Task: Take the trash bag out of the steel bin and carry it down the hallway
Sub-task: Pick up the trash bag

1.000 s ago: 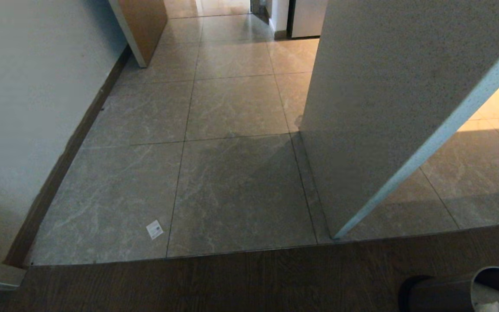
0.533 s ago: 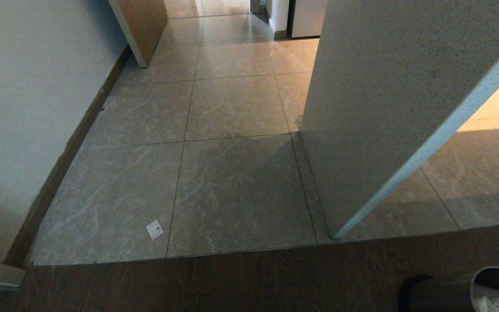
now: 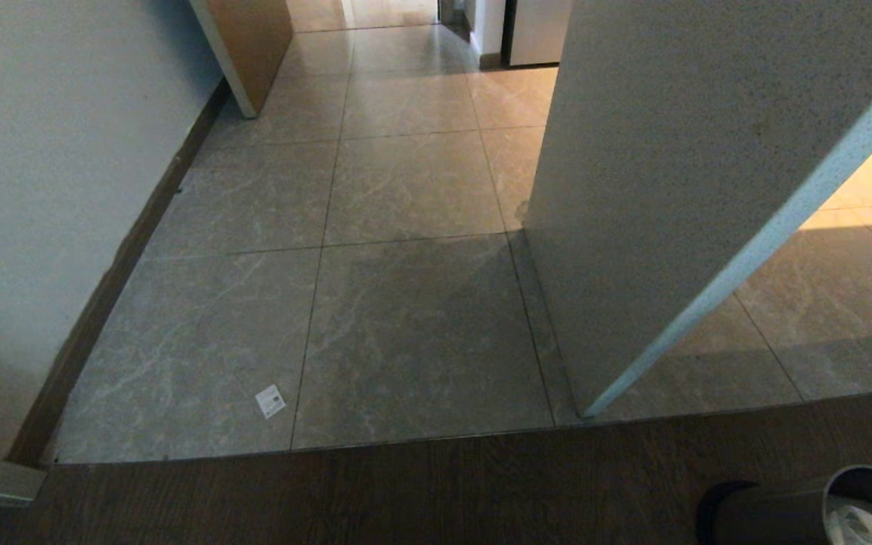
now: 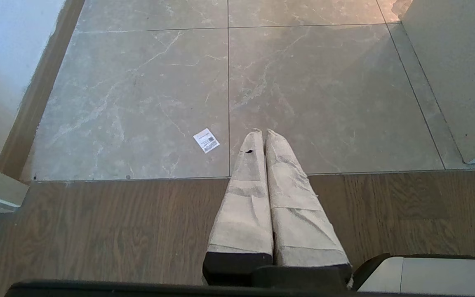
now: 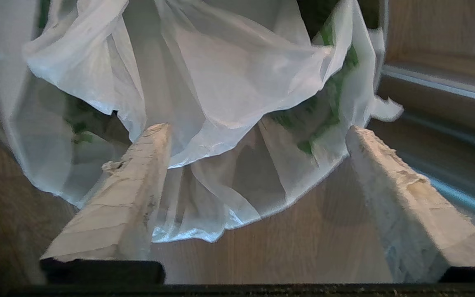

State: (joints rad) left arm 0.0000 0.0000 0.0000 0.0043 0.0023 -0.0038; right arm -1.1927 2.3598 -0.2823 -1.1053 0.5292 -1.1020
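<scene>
The hallway runs ahead on glossy marble-look tiles beyond the dark wood floor; the steel bin sits at the robot's near right, the trash bag slumped at its mouth; the right gripper stands with its fingers wide apart just before the thin white film, clamping nothing; the left gripper is parked with fingers pressed together over the threshold. The step in hand looks like taking hold of the bag; next, closing on a gathered fold, then lifting clear.
</scene>
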